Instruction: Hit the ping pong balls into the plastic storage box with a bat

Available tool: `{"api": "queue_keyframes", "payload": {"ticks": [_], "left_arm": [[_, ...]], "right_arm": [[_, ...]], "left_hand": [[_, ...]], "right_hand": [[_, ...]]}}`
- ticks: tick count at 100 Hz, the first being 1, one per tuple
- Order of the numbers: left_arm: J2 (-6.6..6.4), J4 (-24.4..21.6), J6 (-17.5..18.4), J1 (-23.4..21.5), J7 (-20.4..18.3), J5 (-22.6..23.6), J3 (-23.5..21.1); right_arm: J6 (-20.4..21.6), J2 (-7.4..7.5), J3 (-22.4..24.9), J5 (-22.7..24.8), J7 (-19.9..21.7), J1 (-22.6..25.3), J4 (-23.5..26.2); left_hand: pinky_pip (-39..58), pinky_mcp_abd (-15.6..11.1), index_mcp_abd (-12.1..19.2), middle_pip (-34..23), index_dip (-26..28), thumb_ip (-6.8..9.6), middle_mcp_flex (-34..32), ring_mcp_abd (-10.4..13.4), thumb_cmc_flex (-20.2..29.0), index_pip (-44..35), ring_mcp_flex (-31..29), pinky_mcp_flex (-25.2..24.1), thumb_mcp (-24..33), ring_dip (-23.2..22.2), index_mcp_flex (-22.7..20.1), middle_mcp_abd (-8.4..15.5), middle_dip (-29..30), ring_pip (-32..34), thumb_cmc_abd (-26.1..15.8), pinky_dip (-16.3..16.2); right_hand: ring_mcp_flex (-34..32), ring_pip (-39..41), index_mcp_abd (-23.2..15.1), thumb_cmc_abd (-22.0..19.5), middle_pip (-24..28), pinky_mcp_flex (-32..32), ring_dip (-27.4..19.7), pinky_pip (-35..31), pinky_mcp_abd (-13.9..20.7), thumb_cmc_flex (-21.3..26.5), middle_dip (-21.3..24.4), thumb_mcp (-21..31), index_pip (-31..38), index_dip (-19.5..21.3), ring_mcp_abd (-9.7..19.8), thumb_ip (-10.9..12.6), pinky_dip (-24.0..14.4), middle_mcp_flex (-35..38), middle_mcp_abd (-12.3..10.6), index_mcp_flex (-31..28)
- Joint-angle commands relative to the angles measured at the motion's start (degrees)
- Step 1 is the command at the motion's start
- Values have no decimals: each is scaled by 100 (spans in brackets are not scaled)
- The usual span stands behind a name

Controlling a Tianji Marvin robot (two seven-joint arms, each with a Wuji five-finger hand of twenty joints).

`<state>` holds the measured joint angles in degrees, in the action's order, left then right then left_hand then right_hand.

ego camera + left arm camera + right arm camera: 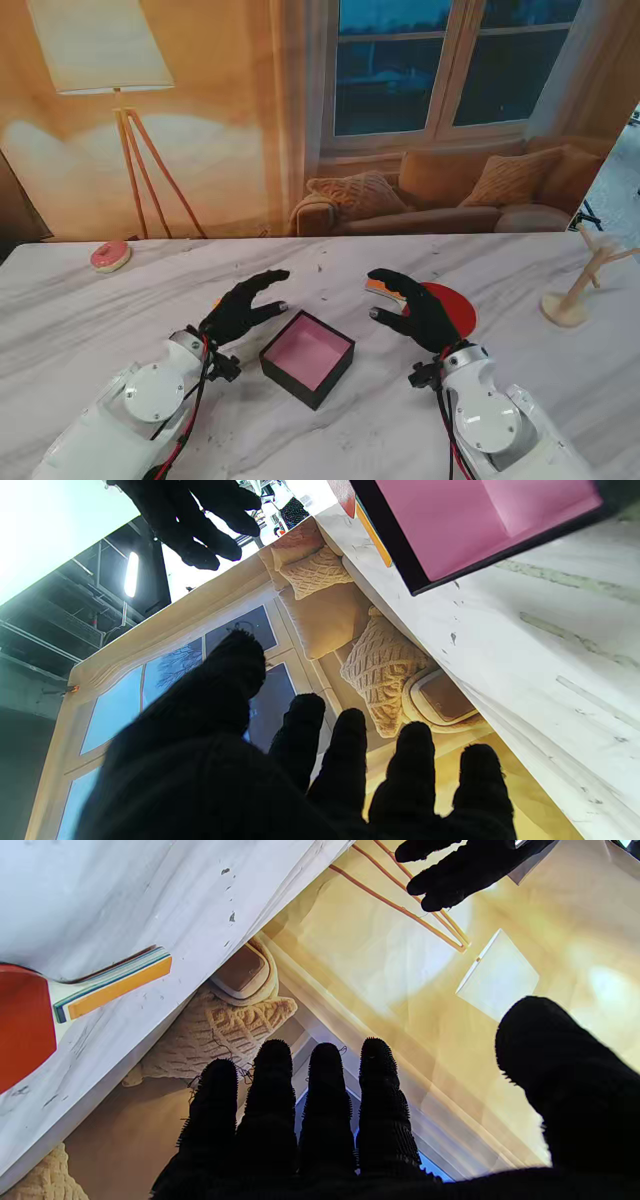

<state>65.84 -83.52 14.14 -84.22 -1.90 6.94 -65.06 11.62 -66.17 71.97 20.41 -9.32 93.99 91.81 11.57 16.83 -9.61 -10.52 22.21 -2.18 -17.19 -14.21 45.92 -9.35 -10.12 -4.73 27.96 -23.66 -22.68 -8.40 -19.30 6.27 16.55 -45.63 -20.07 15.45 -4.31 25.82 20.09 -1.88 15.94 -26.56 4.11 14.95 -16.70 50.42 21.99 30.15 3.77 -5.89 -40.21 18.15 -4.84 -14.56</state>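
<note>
Left hand point(243, 306) in a black knit glove, fingers spread and gently curled, holding nothing, hovering just left of the box. Right hand point(415, 303) same deal: fuzzy black glove, thumb well apart from the four fingers point(325, 1100), empty, sitting over the bat. Between the two hands, slightly nearer to me: the plastic storage box point(308, 358), square, black walls, smooth pink inside, turned diamond-wise on the table. Nothing visible inside it. Bat point(447, 306) lying flat on the table under and just right of the right hand, round red rubber face, handle point(112, 982) with layered stripes of orange, white and blue on the edge, pointing toward the box. Tiny orange bit peeking out at the left hand's edge, too small to call. Table point(90, 330) white marble-look with grey veins and some dark specks. Farther out: pink frosted donut point(110, 256) near the far left edge, pale wooden branch-shaped stand point(580, 284) on a round base at far right. Printed living-room backdrop point(300, 110) behind it all.
</note>
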Motion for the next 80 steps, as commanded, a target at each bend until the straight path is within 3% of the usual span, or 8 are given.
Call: {"api": "queue_keyframes", "payload": {"ticks": [1,43,66,80], "left_arm": [[-4,-54,14,-21,-91,6,-5],[-7,-72,-102,-8,-167,-70,0],[-6,-15,-89,32,-200,-101,54],[5,44,-135,84,-236,-201,106]], "right_arm": [[-30,-17,-20,1,77,-2,-35],[-149,-30,-10,-20,53,-6,-35],[-203,-49,54,227,-144,-159,-43],[-412,-8,99,261,88,-413,-43]], "left_hand": [[-111,-206,143,38,-63,34,61,217,-48,79,143,-73,140,52,-2,198,111,-52,118,86],[-45,-130,128,2,-64,11,-5,127,-100,56,82,-19,169,39,-23,90,112,5,121,70],[-61,-164,124,-9,-55,-1,-41,92,-96,43,96,-67,108,25,-43,34,78,8,115,77],[-55,-169,116,-8,-56,-5,-39,78,-87,48,97,-65,71,13,-37,15,59,13,91,75]], "right_hand": [[84,-90,-88,-48,-69,-2,-63,105,174,-67,58,-67,-117,-61,169,173,1,-61,-46,195],[140,-4,-27,-75,113,167,10,46,132,-92,-32,-100,-56,-60,128,178,-65,-158,-73,200],[132,175,214,-75,566,258,253,79,150,-125,-550,-150,195,99,140,207,-209,-98,175,-127],[131,237,295,-69,651,246,316,45,117,-132,-675,-162,328,181,122,210,-272,5,288,-378]]}}
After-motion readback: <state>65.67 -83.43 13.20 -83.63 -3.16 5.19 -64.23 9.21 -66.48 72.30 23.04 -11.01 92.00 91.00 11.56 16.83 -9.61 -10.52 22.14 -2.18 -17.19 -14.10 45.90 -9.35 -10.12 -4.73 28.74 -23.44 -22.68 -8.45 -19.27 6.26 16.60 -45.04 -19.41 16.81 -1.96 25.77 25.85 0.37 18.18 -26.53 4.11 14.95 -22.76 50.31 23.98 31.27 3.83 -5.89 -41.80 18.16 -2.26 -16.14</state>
